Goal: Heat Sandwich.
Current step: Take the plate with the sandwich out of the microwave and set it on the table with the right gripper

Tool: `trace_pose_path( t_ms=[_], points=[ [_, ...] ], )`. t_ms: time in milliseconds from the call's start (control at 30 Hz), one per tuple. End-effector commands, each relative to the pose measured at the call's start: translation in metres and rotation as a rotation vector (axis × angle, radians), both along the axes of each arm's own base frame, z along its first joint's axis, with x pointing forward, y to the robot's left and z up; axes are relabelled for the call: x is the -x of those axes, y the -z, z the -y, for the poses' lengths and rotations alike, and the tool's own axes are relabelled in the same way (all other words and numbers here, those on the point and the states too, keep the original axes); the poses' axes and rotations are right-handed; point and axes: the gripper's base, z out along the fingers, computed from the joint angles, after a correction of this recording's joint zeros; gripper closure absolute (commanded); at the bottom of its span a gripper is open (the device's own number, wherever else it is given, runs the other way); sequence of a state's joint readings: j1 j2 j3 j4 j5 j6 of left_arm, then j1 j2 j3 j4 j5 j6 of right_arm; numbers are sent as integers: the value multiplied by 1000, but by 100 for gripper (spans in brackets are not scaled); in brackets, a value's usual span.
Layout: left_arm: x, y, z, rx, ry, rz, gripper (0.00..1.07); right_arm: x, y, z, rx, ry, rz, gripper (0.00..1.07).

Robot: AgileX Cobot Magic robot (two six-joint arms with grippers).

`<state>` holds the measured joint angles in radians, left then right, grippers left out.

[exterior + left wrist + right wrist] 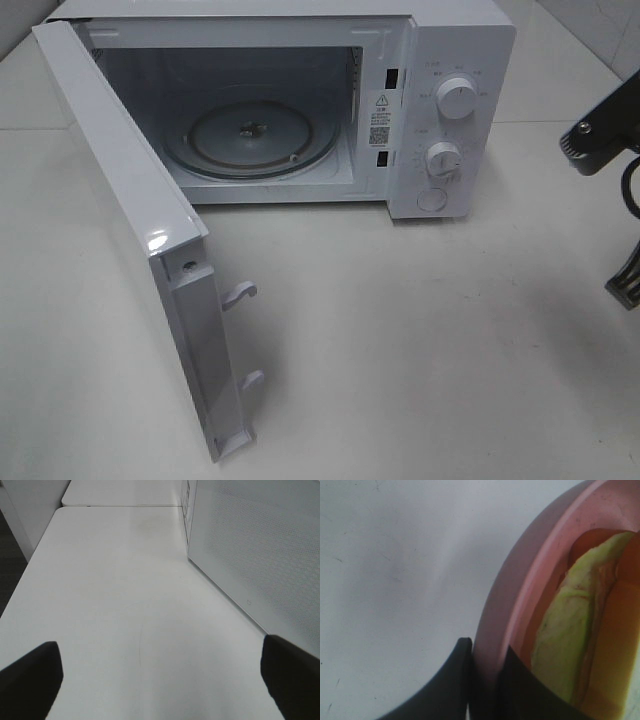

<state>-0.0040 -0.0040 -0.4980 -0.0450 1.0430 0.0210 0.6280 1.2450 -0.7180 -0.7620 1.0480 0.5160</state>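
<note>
Because the sandwich [580, 630] rides on a pink plate [520, 590], I only see it through the right wrist camera: pale yellow-green filling with tan crust beside it, lying inside the raised rim. It is off the edge of the high view, so I judge it sits out to the right, beyond the microwave [300, 100]. My right fingers [455, 680] are pinched shut on the plate's rim, one outside the lip and one inside, which lets me carry the food without touching it. The plate is lifted off the tabletop [420, 340].

In the high view, only part of the right arm [605, 130] shows at the right edge. The microwave stands at the far side with its door [130, 230] swung wide toward the near left, leaving the glass turntable [250, 140] clear to receive the plate. My left fingers [30, 680] are spread wide and empty, well above bare tabletop and outside the high view, out of the loading path.
</note>
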Motion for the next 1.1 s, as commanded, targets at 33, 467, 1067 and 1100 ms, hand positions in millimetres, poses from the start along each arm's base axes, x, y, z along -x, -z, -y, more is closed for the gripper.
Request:
trace_pose_path(
  t_ms=[33, 467, 1067, 1100],
  points=[
    [3, 0, 0, 7, -6, 29, 3, -10, 6, -5, 22, -7, 26, 106],
    [3, 0, 0, 7, -6, 29, 3, -37, 40, -7, 21, 89, 41, 106],
    [3, 0, 0, 7, -6, 29, 3, -69, 93, 22, 11, 250, -2, 107],
    [3, 0, 0, 7, -6, 29, 3, -71, 95, 23, 18, 253, 2, 107]
  ],
)
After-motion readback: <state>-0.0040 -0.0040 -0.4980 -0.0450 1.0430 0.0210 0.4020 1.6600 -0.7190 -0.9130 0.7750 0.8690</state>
